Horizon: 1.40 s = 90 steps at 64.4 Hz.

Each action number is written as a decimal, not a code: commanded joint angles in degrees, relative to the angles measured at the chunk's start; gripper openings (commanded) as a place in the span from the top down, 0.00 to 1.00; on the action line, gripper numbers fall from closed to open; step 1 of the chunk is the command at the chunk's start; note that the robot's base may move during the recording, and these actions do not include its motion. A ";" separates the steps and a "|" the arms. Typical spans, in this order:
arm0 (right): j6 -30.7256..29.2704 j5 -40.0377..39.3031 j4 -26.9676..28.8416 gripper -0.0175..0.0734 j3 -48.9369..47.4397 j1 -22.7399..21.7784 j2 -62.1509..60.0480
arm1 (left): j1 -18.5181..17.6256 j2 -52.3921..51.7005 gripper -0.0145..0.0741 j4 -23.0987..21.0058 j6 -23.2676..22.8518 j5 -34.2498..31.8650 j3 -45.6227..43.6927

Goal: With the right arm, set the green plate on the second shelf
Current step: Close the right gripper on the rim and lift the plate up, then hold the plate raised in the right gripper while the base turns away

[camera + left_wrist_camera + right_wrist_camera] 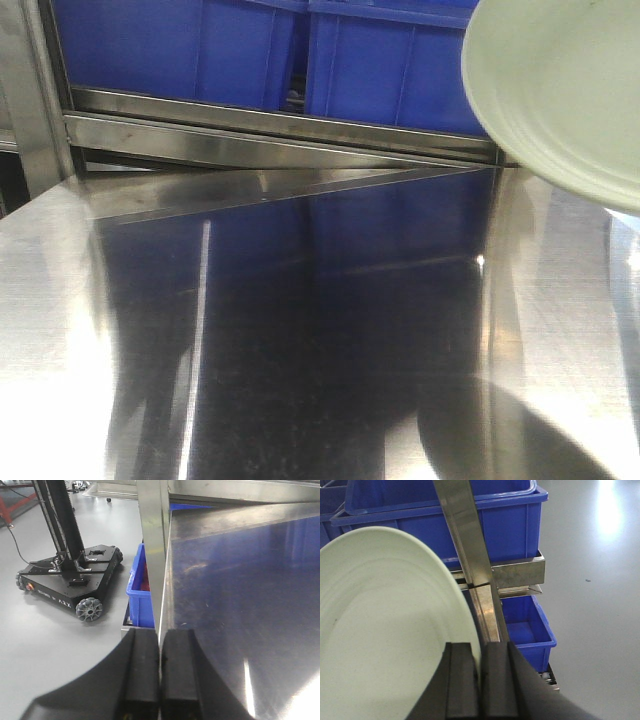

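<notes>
The green plate (560,90) hangs tilted in the air at the top right of the front view, above the right side of a shiny steel shelf surface (300,320). In the right wrist view the green plate (385,630) fills the left half, and my right gripper (481,647) is shut on its rim, one black finger on each face. The left gripper (160,632) is shut with nothing between its fingers, at the left edge of the steel shelf (240,605).
Blue plastic bins (260,50) stand on the level behind and above the steel surface. A steel upright post (470,560) runs just right of the plate. A lower blue bin (525,630) and a black wheeled robot base (70,577) stand on the grey floor.
</notes>
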 commanded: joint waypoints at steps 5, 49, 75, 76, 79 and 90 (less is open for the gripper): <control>0.22 -6.15 -1.23 0.75 -2.06 -0.28 -0.06 | -0.45 -1.30 0.70 0.09 -0.13 -3.31 2.37; 0.22 -6.15 -1.23 0.75 -2.06 -0.28 -0.06 | -0.45 -1.30 0.70 0.09 -0.13 -3.31 2.37; 0.22 -6.15 -1.23 0.75 -2.06 -0.28 -0.06 | -0.45 -1.30 0.70 0.09 -0.13 -3.31 2.37; 0.22 -6.15 -1.23 0.75 -2.06 -0.28 -0.06 | -0.45 -1.30 0.70 0.09 -0.13 -3.31 2.37; 0.22 -6.15 -1.23 0.75 -2.06 -0.28 -0.06 | -0.45 -1.30 0.70 0.09 -0.13 -3.31 2.37; 0.22 -6.15 -1.23 0.75 -2.06 -0.28 -0.06 | -0.45 -1.30 0.70 0.09 -0.13 -3.31 2.37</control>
